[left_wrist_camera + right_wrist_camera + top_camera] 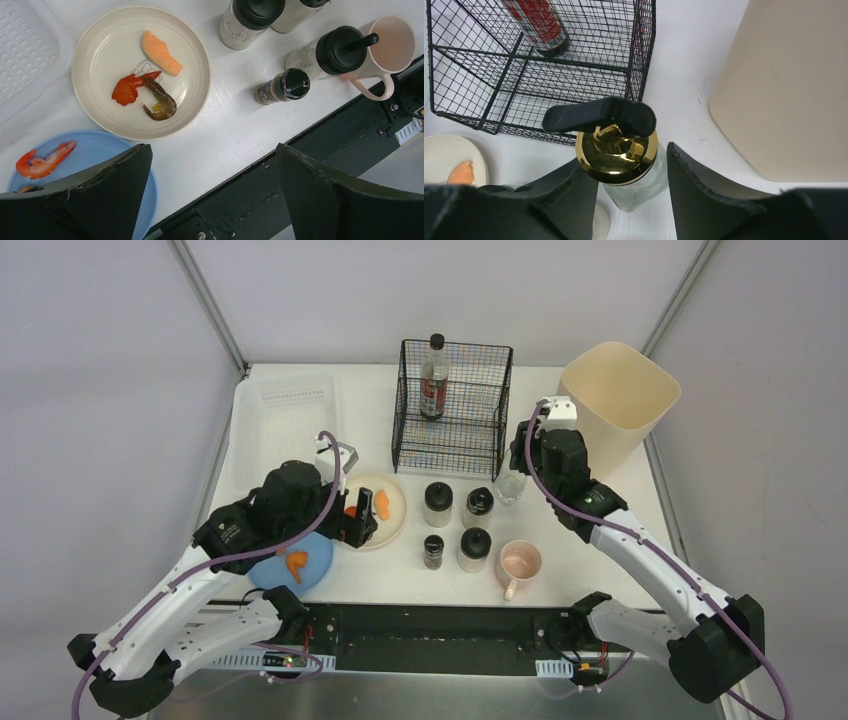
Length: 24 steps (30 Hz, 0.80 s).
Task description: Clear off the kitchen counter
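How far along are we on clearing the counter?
Done: the sauce bottle stands in the wire basket. In hand: the right gripper is open around the pump bottle, not yet gripping; the left gripper hovers open over the cream plate. Left: that plate, the blue plate, four shakers, the pink mug.

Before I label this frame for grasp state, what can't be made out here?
Right wrist: whether the right gripper grips the pump bottle; its fingers hide the glass sides.
Left wrist: the blue plate's near part, behind a finger of the left gripper.
Right wrist: the red-labelled bottle's top, cut off by the upper edge.
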{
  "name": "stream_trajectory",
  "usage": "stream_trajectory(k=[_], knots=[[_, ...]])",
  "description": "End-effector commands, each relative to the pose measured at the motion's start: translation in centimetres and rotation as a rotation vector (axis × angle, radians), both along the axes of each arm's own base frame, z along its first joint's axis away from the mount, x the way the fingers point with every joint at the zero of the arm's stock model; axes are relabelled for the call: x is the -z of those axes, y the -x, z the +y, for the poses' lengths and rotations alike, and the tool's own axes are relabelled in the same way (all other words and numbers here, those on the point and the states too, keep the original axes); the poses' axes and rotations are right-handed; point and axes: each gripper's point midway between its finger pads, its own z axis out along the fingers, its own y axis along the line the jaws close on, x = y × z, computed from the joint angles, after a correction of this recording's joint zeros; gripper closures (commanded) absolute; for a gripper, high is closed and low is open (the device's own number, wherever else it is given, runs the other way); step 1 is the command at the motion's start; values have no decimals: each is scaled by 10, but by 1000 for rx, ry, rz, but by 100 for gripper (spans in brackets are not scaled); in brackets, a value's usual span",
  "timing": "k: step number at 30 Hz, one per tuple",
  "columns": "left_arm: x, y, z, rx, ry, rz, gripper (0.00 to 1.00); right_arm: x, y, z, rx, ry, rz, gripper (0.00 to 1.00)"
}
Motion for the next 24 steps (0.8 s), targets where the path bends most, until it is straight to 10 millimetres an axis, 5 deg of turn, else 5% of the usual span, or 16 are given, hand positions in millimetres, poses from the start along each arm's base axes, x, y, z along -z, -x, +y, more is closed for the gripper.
stream_trajectory(k=[1,24], knots=[[-8,-5,-4,-9,27,-24,0,-6,-7,-4,20,6,-57,49],[-4,-5,-7,-2,27,-10,0,-19,-13,-3,24,-7,-143,43]])
